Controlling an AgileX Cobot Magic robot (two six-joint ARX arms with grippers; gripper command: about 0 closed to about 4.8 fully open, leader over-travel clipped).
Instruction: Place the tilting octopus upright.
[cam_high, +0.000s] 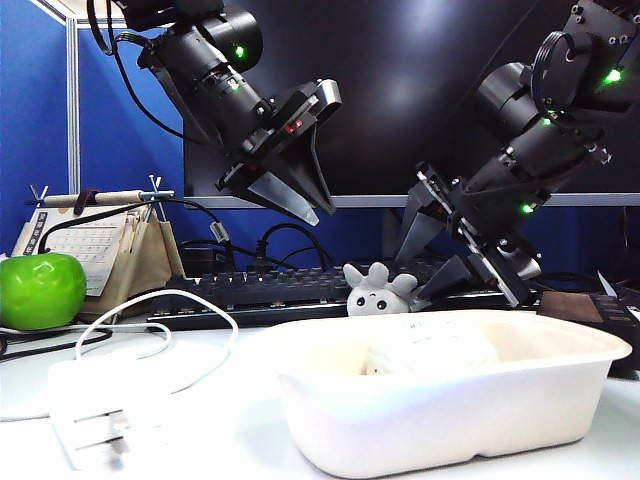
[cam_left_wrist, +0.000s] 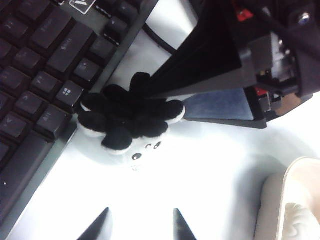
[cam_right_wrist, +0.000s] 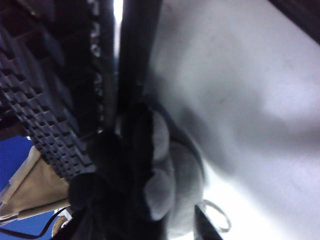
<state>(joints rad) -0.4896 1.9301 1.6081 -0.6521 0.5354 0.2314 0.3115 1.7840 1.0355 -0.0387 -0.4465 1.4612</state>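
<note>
On the white tabletop (cam_high: 230, 420), the octopus (cam_high: 378, 290) lay upturned against the keyboard (cam_high: 270, 290), unrighted; right gripper (cam_high: 440, 255) straddled it, left gripper (cam_high: 300, 195) hovered above, fingers spread, empty.

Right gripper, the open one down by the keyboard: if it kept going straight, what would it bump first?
Probably the octopus: the right gripper points at it, jaws open, close by. Depth is unclear.

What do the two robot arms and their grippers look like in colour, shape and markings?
Both arms are black with rounded cylindrical segments, small green indicator lights and black cables. The left gripper has long, tapered, wedge-shaped fingers with grey faces and red details at its base. The right gripper has similar dark pointed fingers.
</note>
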